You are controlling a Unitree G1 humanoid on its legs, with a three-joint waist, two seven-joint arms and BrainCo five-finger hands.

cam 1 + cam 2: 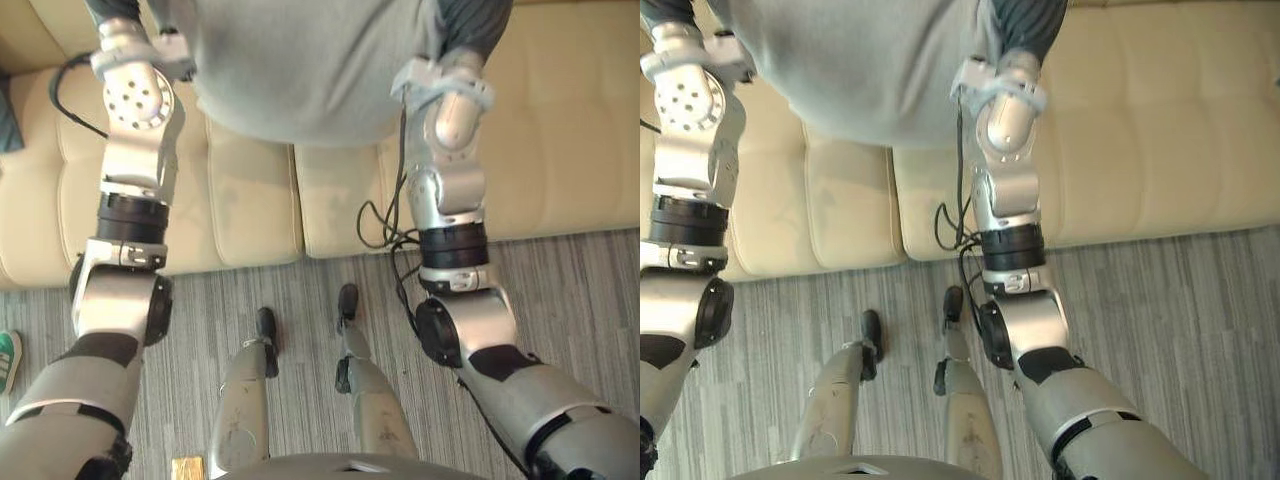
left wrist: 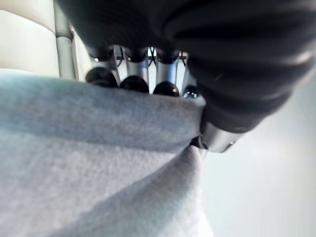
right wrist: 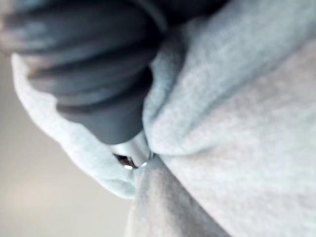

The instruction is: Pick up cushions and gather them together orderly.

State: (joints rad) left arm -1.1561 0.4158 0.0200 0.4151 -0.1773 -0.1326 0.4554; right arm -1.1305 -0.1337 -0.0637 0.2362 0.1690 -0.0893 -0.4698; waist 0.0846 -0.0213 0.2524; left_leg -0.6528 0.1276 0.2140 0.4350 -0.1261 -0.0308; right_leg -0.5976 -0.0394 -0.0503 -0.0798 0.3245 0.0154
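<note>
The cream sofa (image 1: 560, 130) stands across the far side of the grey striped carpet (image 1: 580, 290), and its front edge runs beneath the robot's arms. The grey cushion (image 1: 300, 70) is held up between both hands over the sofa's seat. It covers the far part of the seam between two seat sections, and I cannot tell if its lower side touches the seat. Both arms are stretched forward and nearly straight, the left one at the cushion's left end and the right one at its right end. The left hand (image 2: 232, 74) grips the cushion's edge. Its fingers (image 2: 129, 83) lie in a row with the dark tips pressed on one face of the cloth, and its thumb (image 2: 217, 140) pushes into the other face, so the edge is pinched between them. The right hand (image 3: 98, 84) also grips the cushion. Its thumb (image 3: 131, 154) is dug into a deep fold, and the cloth is bunched around the dark cover. The other fingers of this hand are hidden behind the fabric. The cushion is of plain light grey, soft and a little fuzzy cloth. It looks thick and rounded, and its lower edge curves down in the middle between the two arms. A green shoe (image 1: 6, 360) lies on the carpet at the left side, near the sofa's front edge.
</note>
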